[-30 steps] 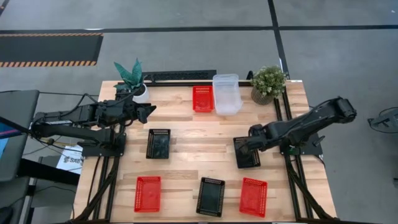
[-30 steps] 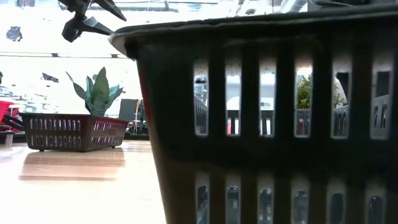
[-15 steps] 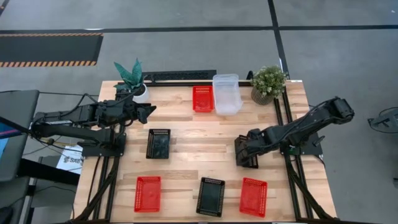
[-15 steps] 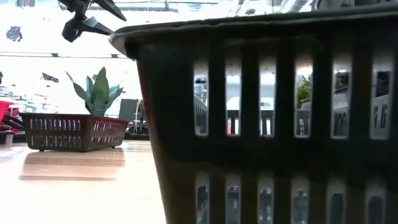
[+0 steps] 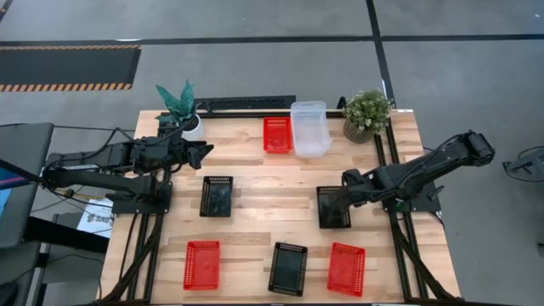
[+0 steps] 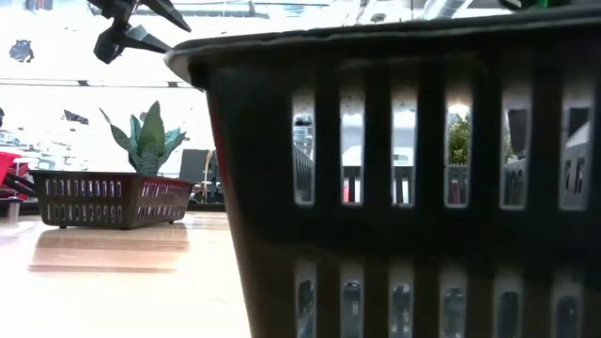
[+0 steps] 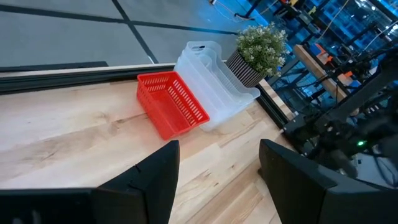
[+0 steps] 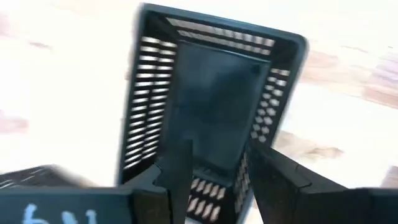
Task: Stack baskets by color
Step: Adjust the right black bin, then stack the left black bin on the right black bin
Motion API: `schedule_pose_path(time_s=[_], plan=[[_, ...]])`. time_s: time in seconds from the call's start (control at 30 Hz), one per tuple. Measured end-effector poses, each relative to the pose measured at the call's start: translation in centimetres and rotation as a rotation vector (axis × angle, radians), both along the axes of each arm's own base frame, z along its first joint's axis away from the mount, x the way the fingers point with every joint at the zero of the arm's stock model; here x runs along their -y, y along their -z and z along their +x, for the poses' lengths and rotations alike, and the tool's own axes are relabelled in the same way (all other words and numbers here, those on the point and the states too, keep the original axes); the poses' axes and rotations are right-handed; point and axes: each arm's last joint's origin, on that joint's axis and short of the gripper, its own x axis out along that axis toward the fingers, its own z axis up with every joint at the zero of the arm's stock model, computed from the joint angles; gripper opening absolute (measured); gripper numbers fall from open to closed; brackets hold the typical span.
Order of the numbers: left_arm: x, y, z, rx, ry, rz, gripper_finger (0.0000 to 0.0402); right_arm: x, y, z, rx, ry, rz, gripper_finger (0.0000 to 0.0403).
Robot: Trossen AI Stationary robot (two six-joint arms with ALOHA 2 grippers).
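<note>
Pale wooden planks form the worktop (image 5: 255, 191), set on a dark frame over grey floor; along its near edge a red basket (image 5: 201, 263), a black basket (image 5: 288, 269) and a second red basket (image 5: 346, 269) are lined up; in the middle band another black basket (image 5: 216, 196) is seen toward the left, and a third black basket (image 5: 333, 206) toward the right, with the right gripper (image 5: 346, 197) above it; at the far edge a red basket (image 5: 277, 134) touches a clear stack of baskets (image 5: 309, 127), flanked by two potted plants (image 5: 367, 114); the left gripper (image 5: 202, 150) is held spread and empty above the far left part.
</note>
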Motion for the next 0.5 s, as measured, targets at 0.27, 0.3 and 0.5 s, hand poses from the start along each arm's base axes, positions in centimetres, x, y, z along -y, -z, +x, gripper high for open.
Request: schedule_pose_path(time_s=[0.27,0.3,0.5], plan=[[0.0,0.2,-0.1,-0.02,0.014,-0.008,0.0209,0.1,-1.9,-0.4,0.044,-0.038,-0.001,0.0169],[0.1,0.3,-0.1,-0.032,0.026,-0.015,0.0209,0.1,-1.8,-0.5,0.032,-0.042,0.004,0.0168],[0.3,1.1,-0.5,-0.104,0.065,-0.092,0.0209,-0.1,-1.8,-0.1,0.058,-0.057,0.02,0.017]])
